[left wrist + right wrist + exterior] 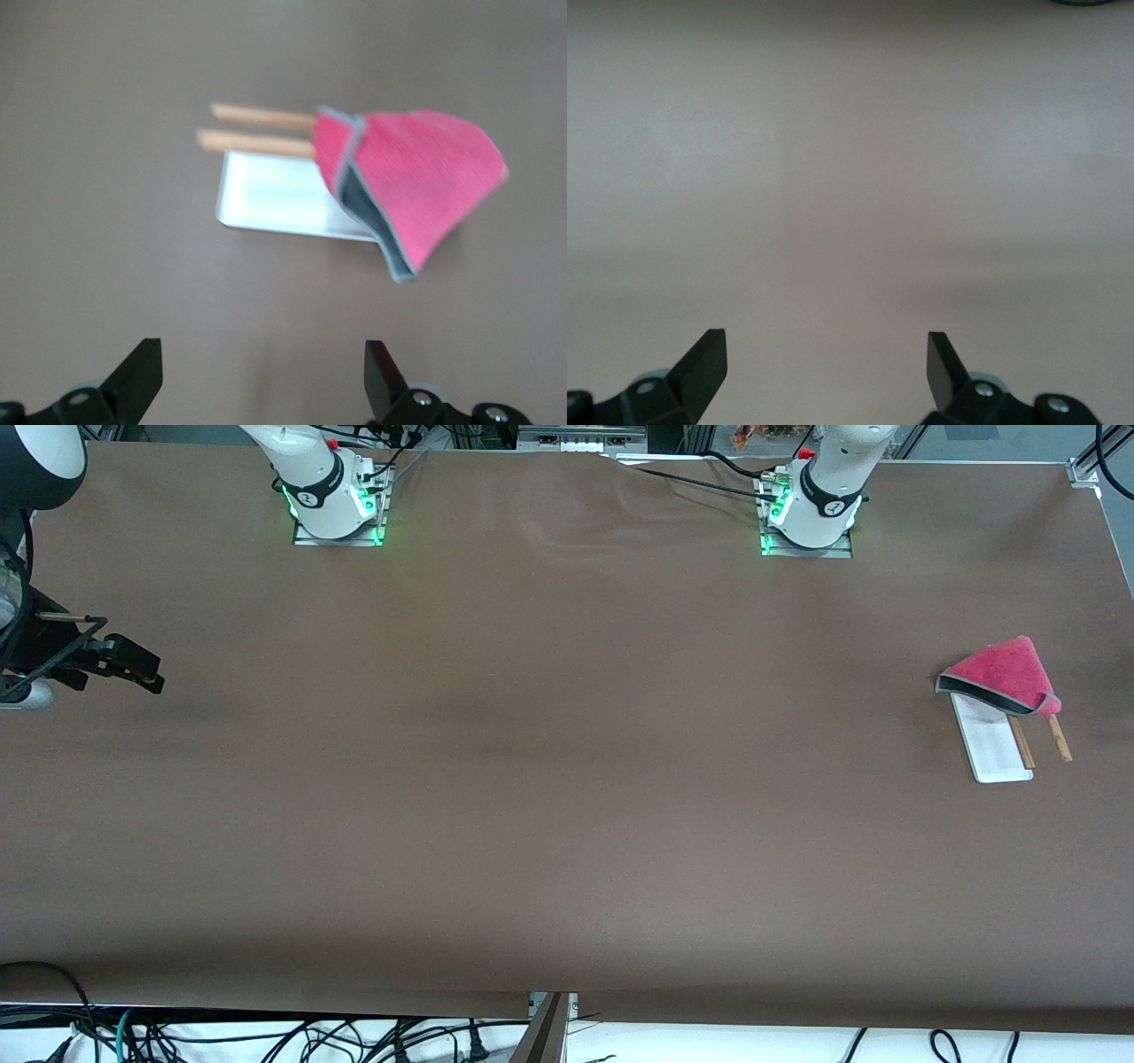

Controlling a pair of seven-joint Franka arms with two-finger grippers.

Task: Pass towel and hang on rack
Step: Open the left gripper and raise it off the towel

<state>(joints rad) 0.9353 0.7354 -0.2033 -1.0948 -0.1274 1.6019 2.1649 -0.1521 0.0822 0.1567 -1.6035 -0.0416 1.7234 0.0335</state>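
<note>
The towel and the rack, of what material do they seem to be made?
The towel: soft cloth, probably microfibre; fuzzy matte pink face, dark grey back, it drapes in folds. The rack: smooth white base, likely plastic or painted board; two thin light-brown rods, apparently bare wood.

A robotics lab is shown: two white arm bases (337, 500) lit green are bolted along one edge of a wide tabletop (532, 779) covered in plain brown sheeting, aluminium framing is seen at its corner, and tangled cables (266, 1036) are strewn below its nearer edge
</note>
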